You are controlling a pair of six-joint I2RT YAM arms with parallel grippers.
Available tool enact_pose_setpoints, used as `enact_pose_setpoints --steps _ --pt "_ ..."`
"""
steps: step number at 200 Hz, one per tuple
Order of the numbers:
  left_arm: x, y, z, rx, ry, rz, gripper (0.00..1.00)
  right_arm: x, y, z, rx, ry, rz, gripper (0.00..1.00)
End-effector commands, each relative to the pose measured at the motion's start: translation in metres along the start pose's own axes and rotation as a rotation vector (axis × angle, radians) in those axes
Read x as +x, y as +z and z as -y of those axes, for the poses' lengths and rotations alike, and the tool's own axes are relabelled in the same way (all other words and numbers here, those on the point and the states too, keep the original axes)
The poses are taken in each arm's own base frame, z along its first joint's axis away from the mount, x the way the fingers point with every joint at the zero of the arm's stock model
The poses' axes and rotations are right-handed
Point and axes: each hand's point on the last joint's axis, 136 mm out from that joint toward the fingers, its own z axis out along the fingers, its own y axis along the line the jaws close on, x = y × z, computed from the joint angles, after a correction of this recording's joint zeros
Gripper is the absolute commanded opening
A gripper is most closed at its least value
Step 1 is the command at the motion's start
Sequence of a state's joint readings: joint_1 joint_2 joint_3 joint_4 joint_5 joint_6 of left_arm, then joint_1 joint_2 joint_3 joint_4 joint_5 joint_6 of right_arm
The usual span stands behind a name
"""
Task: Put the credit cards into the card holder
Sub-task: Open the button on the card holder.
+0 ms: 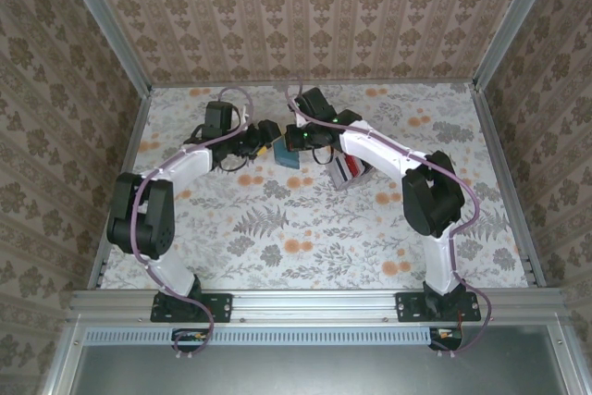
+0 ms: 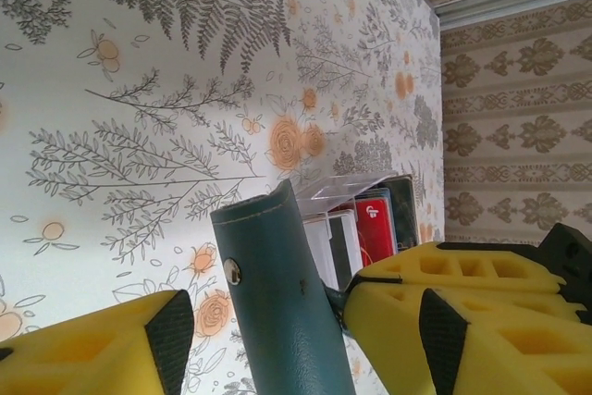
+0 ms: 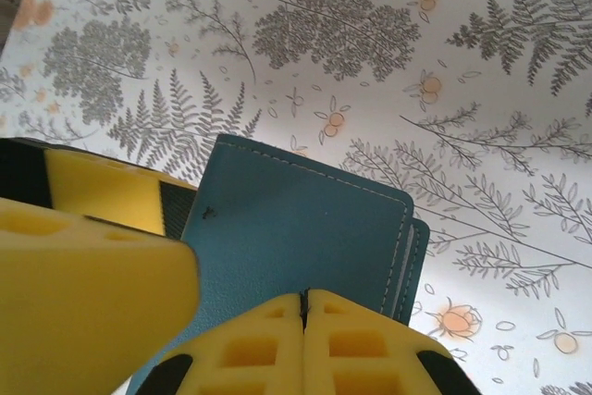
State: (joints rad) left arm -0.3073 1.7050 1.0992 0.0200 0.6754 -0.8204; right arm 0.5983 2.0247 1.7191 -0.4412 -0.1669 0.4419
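Yellow fingers of the left gripper (image 2: 287, 321) stand apart on either side of the card holder (image 2: 264, 256). On the left, a gap shows between the black pad (image 2: 171, 339) and the card holder. On the right, the right gripper's fingertip stands between the card holder and the other finger. The left gripper is released, not clamped.

The card holder stands edge-on between the fingers. Its long axis runs along them, with the rounded fold at the far end and a metal stud (image 2: 233, 272) on its left face.

Beyond the fingertips, to the right, the credit cards (image 2: 370, 224) in white, red and black stand upright in a clear rack (image 2: 347, 187). The white marking on the red card is too small to read.

The right gripper (image 3: 304, 321) is clenched, its tips meeting in front of the card holder's broad teal face. Whether they pinch any part of it cannot be told.
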Motion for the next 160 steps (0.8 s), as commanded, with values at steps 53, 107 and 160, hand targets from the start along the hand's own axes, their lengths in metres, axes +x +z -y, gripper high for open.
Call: enact_pose_setpoints --steps 53,107,160 --pt "-0.007 0.009 0.004 0.064 -0.028 0.001 0.22 -0.046 -0.009 -0.015 -0.131 0.119 0.112 0.00" --pt "-0.022 -0.012 -0.027 0.020 -0.074 0.041 0.49 -0.051 -0.009 0.022 -0.145 0.244 0.108 0.00" --pt "-0.015 -0.032 -0.072 -0.137 -0.120 0.052 0.65 -0.011 0.013 0.004 -0.179 0.220 -0.018 0.00"
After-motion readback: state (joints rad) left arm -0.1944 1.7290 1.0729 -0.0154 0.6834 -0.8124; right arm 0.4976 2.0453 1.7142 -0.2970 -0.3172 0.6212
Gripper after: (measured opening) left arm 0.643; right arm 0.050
